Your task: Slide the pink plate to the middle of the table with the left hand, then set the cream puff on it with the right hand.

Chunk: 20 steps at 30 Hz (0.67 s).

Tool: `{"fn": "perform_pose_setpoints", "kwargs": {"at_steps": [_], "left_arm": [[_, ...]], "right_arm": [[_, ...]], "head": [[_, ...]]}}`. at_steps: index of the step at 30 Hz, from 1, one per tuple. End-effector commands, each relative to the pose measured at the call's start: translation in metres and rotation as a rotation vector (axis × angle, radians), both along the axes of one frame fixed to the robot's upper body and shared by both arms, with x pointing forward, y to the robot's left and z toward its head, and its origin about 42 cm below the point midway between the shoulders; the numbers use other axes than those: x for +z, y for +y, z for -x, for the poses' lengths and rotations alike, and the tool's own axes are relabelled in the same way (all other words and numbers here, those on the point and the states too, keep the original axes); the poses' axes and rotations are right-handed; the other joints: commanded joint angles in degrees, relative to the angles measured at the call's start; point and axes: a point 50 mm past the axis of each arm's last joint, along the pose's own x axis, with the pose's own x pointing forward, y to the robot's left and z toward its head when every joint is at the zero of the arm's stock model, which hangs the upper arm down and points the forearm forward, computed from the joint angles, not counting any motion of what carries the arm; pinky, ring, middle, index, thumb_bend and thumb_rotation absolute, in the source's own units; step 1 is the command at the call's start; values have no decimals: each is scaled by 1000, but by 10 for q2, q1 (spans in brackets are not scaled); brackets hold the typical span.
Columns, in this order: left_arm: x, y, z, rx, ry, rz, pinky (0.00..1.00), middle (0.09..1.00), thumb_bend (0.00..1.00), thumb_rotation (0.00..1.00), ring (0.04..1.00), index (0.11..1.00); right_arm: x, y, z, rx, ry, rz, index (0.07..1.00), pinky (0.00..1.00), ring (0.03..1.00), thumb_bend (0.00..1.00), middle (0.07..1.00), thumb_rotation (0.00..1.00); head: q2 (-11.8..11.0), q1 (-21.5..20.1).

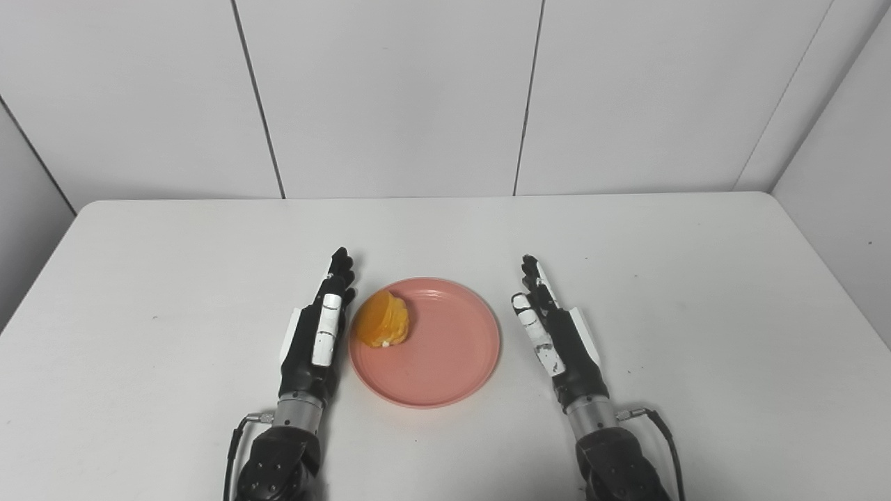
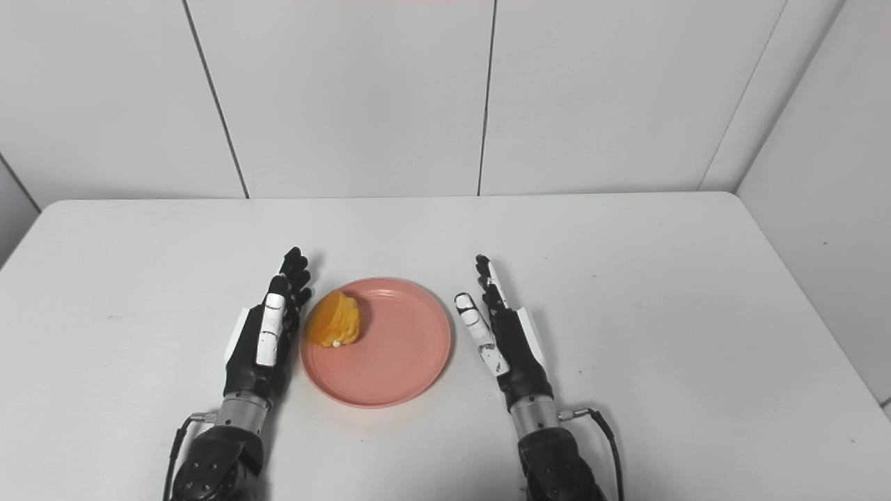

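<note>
The pink plate (image 1: 445, 355), round, smooth and shallow-rimmed, sits near the middle of the plain white tabletop (image 1: 696, 292). The cream puff (image 1: 383, 320), orange and ridged with a white dab, lies on the plate at about nine o'clock, by the rim. The left hand (image 1: 317, 334) flanks the plate at nine o'clock, the right hand (image 1: 553, 330) at three; both empty, fingers straight. White panelled walls (image 1: 390, 97) stand at twelve o'clock.
</note>
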Motion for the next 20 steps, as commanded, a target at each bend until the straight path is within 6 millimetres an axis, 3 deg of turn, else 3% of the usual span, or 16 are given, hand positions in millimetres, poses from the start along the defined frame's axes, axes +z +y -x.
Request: {"fn": "perform_pose_setpoints", "kwargs": {"at_steps": [1, 10, 14, 20], "left_arm": [[-13, 0, 10, 13, 32, -4, 1000, 1000, 646, 1000, 1000, 969], [-11, -9, 11, 7, 12, 24, 1000, 1000, 605, 1000, 1000, 970], [-11, -11, 10, 5, 12, 16, 1000, 1000, 599, 1000, 1000, 970], [-13, -9, 11, 11, 23, 12, 1000, 994, 622, 1000, 1000, 962]], "right_arm": [[15, 5, -3, 9, -52, -72, 992, 1000, 1000, 571, 998, 914], [11, 3, 0, -36, -15, -187, 940, 981, 980, 642, 984, 755], [11, 2, 0, -39, -13, -177, 946, 982, 988, 635, 998, 807], [10, 3, -2, -59, -19, -190, 951, 980, 978, 604, 984, 796]], "head": [[0, 13], [0, 42], [-1, 47], [-2, 39]]}}
